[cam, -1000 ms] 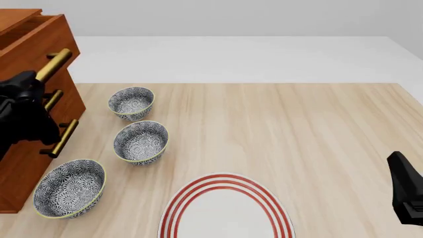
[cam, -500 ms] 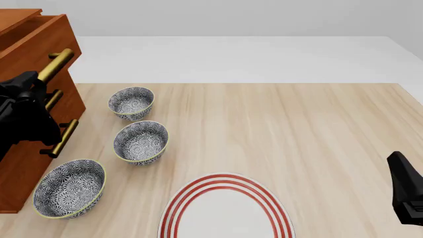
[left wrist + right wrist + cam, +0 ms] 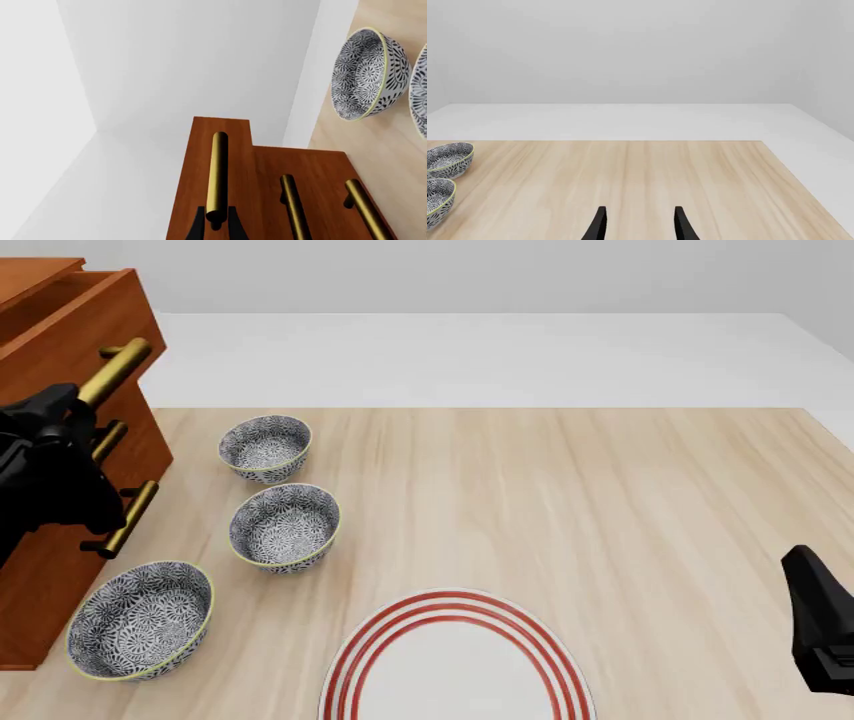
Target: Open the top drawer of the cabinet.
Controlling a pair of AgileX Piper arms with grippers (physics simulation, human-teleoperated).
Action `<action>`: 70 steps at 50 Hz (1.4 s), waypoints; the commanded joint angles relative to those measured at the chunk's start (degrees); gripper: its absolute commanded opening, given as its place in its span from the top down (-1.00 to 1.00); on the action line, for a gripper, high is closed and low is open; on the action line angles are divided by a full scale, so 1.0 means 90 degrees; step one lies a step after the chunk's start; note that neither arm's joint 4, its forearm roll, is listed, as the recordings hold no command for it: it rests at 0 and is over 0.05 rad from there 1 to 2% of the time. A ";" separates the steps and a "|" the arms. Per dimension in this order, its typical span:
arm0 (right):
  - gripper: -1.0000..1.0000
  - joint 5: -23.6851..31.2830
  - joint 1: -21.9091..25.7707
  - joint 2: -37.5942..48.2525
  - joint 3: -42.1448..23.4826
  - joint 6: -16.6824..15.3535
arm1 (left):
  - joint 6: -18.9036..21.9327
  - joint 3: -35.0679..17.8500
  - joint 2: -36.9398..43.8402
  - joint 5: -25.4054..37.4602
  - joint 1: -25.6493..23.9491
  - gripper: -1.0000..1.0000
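Item: top drawer, pull in hand — left claw clamped on the brass handle.

We log the cabinet (image 3: 60,470) at the left edge of the front frame, with the top drawer (image 3: 74,320) in the upper left corner, its front standing a little proud of the two lower fronts. In the left wrist frame the left claw (image 3: 216,223) sits at the bottom centre, fingers narrowly set on either side of the near end of the handle (image 3: 217,175) and touching it. The right claw (image 3: 638,225) hangs parted and empty over the bare surface (image 3: 601,520), low right in the front frame. We judge the pull only begun; the next move calls for a straight draw away from the cabinet face — grip kept square on the bar so it does not slip off the end.
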 commanded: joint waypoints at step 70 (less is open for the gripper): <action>-1.00 0.0000 0.0000 0.0000 0.0000 0.0000 | -0.0034 0.0091 -0.4678 0.3793 -0.0151 -1.00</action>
